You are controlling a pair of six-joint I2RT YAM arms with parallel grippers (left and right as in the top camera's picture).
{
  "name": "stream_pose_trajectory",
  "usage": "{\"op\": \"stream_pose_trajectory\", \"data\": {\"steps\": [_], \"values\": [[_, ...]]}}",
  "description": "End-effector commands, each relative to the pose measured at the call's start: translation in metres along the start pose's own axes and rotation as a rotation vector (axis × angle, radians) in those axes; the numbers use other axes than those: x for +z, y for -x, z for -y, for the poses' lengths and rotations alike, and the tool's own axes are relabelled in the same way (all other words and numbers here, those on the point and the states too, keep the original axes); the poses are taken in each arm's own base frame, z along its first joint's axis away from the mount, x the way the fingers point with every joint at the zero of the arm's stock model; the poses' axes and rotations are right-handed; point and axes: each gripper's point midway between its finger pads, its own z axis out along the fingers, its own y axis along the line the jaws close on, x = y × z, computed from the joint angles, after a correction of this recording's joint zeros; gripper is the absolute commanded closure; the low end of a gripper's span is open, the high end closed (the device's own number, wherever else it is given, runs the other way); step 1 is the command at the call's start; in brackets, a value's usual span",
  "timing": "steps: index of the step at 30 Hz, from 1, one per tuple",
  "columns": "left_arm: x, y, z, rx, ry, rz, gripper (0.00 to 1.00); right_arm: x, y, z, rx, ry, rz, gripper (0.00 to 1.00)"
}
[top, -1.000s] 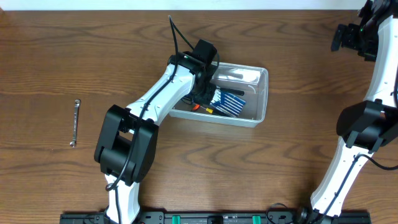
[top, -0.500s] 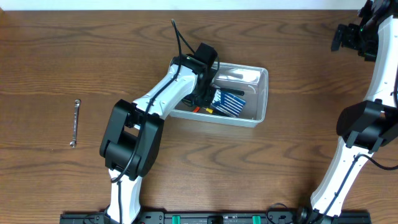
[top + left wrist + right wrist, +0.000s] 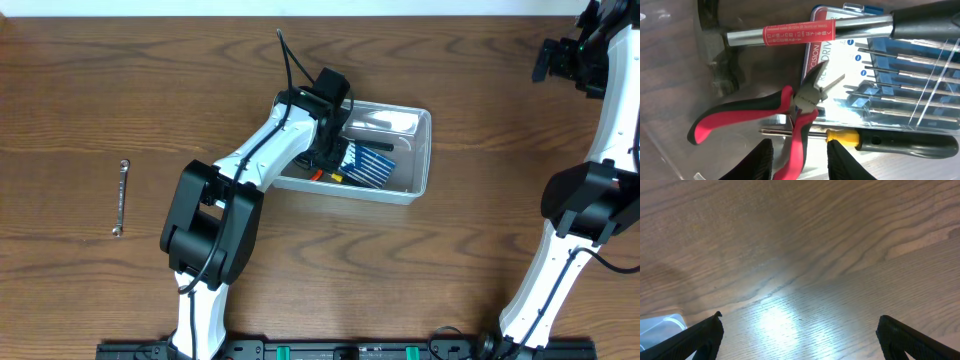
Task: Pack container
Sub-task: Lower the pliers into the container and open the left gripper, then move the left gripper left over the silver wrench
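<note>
Bright even light, glare on table (image 3: 771, 317)

Bench (image 3: 480, 260): mid-brown wood with dark, flowing grain.
Container (image 3: 424, 150): clear, colourless, with white glare on the walls.
Pliers (image 3: 740, 117): red handles backed in black, dull grey head.
Screwdriver (image 3: 900, 144): yellow collar, black grip, bright steel shank.
Long tool (image 3: 797, 32): chrome shaft, red label with pale print, black grip.
Case (image 3: 900, 85): blue, with a pale label, dark lettering and small blue round marks.
Wrench (image 3: 121, 197): silver.
Left arm (image 3: 270, 145): white shells, black joints.
Left gripper (image 3: 800, 150) and right gripper (image 3: 797, 325): black fingers.
</note>
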Motion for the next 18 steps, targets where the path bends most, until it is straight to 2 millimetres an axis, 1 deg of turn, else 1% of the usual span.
{"op": "stream_pose_trajectory", "data": {"steps": [1,4,5,7,9,12,14,15,18], "values": [[-0.002,0.006,0.001,0.003,-0.01,0.013,0.66,-0.007,0.001,0.003,0.019,-0.009,0.016,0.01],[-0.004,0.007,0.001,0.003,-0.01,0.018,0.65,-0.007,0.001,0.003,0.019,-0.009,0.016,0.01],[-0.006,0.008,0.001,0.002,-0.01,0.023,0.61,-0.007,0.001,0.003,0.019,-0.009,0.016,0.01],[-0.015,0.012,0.002,0.003,-0.012,0.047,0.57,-0.007,0.001,0.003,0.019,-0.009,0.016,0.01],[-0.031,0.021,0.003,0.006,-0.014,0.091,0.53,-0.007,0.001,0.003,0.019,-0.009,0.016,0.01],[-0.067,0.039,0.004,0.009,-0.019,0.191,0.45,-0.007,0.001,0.003,0.019,-0.009,0.016,0.01],[-0.1,0.053,0.003,0.007,-0.02,0.276,0.35,-0.007,0.001,0.003,0.019,-0.009,0.016,0.01],[-0.115,0.057,0.001,0.005,-0.02,0.312,0.32,-0.007,0.001,0.003,0.019,-0.009,0.016,0.01],[-0.165,0.064,-0.008,-0.012,-0.014,0.424,0.19,-0.007,0.001,0.003,0.019,-0.009,0.016,0.01]]}}
